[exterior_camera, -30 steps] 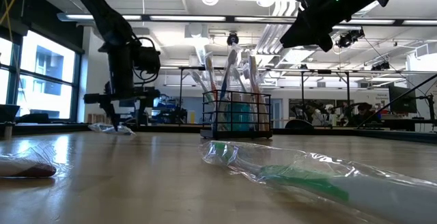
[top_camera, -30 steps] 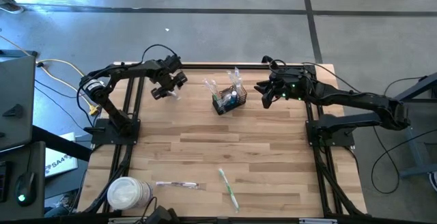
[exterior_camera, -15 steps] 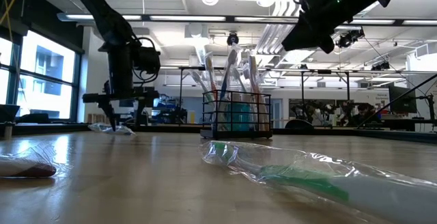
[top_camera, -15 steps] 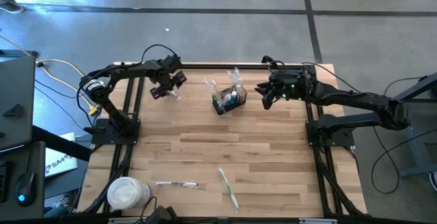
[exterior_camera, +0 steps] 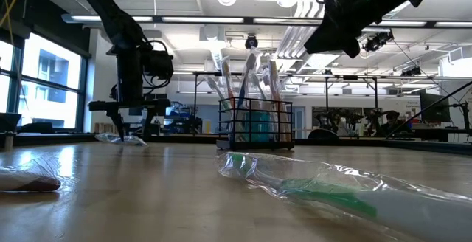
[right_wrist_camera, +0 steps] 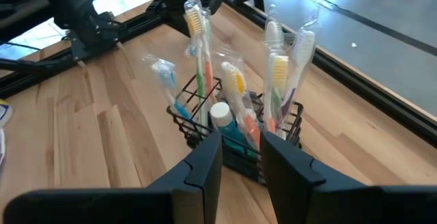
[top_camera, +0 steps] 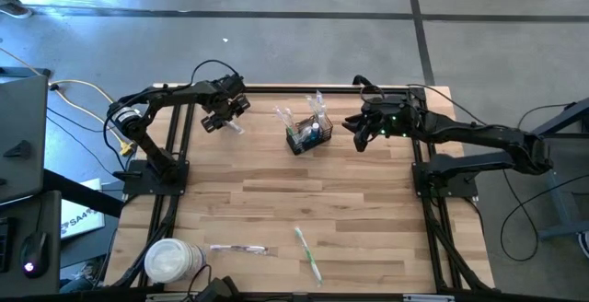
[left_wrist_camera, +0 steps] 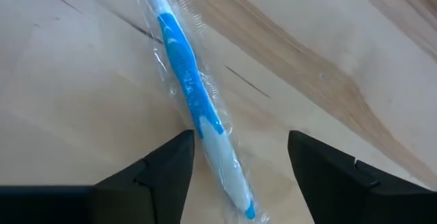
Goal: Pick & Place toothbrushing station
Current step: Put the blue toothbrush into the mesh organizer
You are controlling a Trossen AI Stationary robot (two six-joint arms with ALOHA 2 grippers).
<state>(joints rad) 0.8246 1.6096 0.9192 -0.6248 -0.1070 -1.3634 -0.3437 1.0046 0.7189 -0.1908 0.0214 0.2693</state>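
the left gripper (left_wrist_camera: 235, 162) hangs low over the far left part of the table (top_camera: 276, 201), its two fingers (left_wrist_camera: 167, 173) spread apart on either side of a blue wrapped toothbrush (left_wrist_camera: 194, 101) that lies flat on the wood; the brush passes between the fingers, and i cannot tell whether either finger touches its wrapper. seen from above, that gripper (top_camera: 219, 118) sits at about 9 o'clock from the toothbrushing station (top_camera: 306, 134), well apart from it. the station, a small black wire basket, stands upright near the far edge of the table, a little right of centre, holding several wrapped toothbrushes on end and a teal tube with a white cap (right_wrist_camera: 220, 113). the right gripper (top_camera: 361, 129) hovers off the table at roughly 3 o'clock from the basket, near it but clear of it; its fingers (right_wrist_camera: 205, 166) stand a narrow gap apart with nothing between them, pointing at the station (right_wrist_camera: 235, 132). at the near edge, about 6 o'clock from the basket, lies a green wrapped toothbrush (top_camera: 308, 253); another wrapped brush (top_camera: 237, 249) lies beside a round white tub (top_camera: 172, 261) at the near left corner.
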